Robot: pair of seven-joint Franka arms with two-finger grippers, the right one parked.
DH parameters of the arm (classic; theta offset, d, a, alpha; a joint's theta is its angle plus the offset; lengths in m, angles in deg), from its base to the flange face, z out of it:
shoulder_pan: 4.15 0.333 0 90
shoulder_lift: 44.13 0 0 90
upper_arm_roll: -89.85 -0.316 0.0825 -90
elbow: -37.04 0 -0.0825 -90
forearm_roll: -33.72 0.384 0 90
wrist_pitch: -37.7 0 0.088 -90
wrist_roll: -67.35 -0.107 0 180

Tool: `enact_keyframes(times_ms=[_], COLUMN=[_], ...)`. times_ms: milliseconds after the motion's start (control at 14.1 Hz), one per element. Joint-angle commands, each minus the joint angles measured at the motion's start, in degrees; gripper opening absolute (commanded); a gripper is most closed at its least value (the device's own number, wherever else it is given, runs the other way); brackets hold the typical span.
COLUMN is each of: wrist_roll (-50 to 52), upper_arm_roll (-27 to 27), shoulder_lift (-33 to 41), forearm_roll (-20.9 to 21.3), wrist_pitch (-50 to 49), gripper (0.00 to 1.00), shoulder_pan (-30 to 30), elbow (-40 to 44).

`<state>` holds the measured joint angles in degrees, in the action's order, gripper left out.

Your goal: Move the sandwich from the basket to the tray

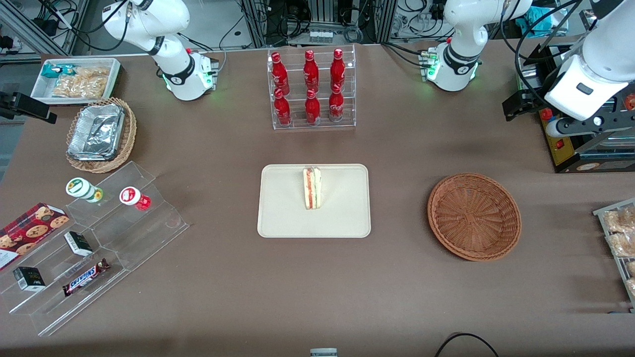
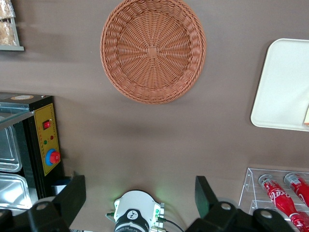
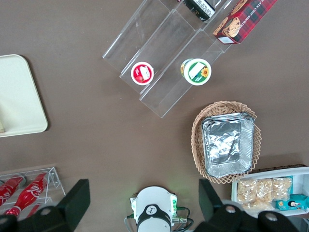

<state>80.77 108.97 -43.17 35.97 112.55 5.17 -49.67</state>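
Sandwich [image 1: 312, 188] on tray [image 1: 283, 208]; gripper [image 2: 140, 203] aloft.

The gripper [image 2: 140, 203] shows only its two spread fingers, the rest cut off. Off to its side, the tray [image 2: 282, 87] runs out of frame, leaving a sliver of sandwich [image 2: 306, 117].

Front view high overhead, wrist views downward, sharing tray [image 1: 278, 218]
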Motion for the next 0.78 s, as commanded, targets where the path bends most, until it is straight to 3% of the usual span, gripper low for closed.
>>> enact_keyframes(times_ms=[0, 708], wrist_roll=[-0.32, 0.03], upper_arm_roll=[0.65, 0.74], shoulder_lift=[-1.92, -2.81], forearm_roll=[-0.94, -0.06], wrist_pitch=[0.29, -0.32], gripper=[1.0, 1.0], shoulder_pan=[1.04, 0.69], elbow=[1.54, 2.51])
